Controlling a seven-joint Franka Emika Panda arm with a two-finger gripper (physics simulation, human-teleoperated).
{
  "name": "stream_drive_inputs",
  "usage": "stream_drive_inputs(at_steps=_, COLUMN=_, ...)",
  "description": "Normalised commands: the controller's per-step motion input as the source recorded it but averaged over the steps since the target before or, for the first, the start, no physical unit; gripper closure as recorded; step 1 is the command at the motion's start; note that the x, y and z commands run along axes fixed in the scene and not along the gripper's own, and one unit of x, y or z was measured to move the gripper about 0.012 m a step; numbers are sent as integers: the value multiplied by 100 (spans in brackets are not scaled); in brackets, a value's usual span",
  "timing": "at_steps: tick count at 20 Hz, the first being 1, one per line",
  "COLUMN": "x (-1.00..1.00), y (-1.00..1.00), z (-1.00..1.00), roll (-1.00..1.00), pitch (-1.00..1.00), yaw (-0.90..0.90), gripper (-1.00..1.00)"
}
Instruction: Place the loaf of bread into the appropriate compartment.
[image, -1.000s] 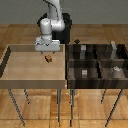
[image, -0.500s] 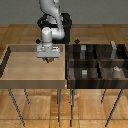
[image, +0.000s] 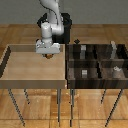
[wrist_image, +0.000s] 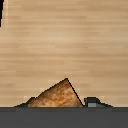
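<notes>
The loaf of bread (wrist_image: 57, 95) is a small brown block with tan specks. In the wrist view it sits between my two dark fingertips (wrist_image: 93, 102), one corner pointing away from the gripper. In the exterior view my gripper (image: 49, 54) hangs over the far side of the tan tray (image: 30, 70), near its wall on the exterior view's right. The loaf (image: 49, 55) shows only as a dark speck under the fingers. The gripper is shut on the loaf, holding it just above the tray floor.
A dark box (image: 98, 62) with several compartments stands at the exterior view's right of the tray. Small grey items lie in it, such as a grey cube (image: 84, 73) and another (image: 115, 70). A small dark object (image: 76, 41) sits by its far edge.
The loaf lay on the tray below the gripper a second ago. The gripper has since come down around it, closed on it and lifted slightly.
</notes>
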Motion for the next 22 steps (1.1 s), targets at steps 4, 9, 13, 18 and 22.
stream_drive_inputs(at_steps=4, x=0, y=0, z=100, roll=0, pitch=0, yaw=0, gripper=100)
stream_drive_inputs(at_steps=9, x=0, y=7, z=80, roll=0, pitch=0, yaw=0, gripper=100)
stream_drive_inputs(at_steps=13, x=0, y=100, z=0, roll=0, pitch=0, yaw=0, gripper=100)
stream_drive_inputs(at_steps=18, x=0, y=100, z=0, roll=0, pitch=0, yaw=0, gripper=100)
stream_drive_inputs(at_steps=22, x=0, y=100, z=0, roll=0, pitch=0, yaw=0, gripper=100)
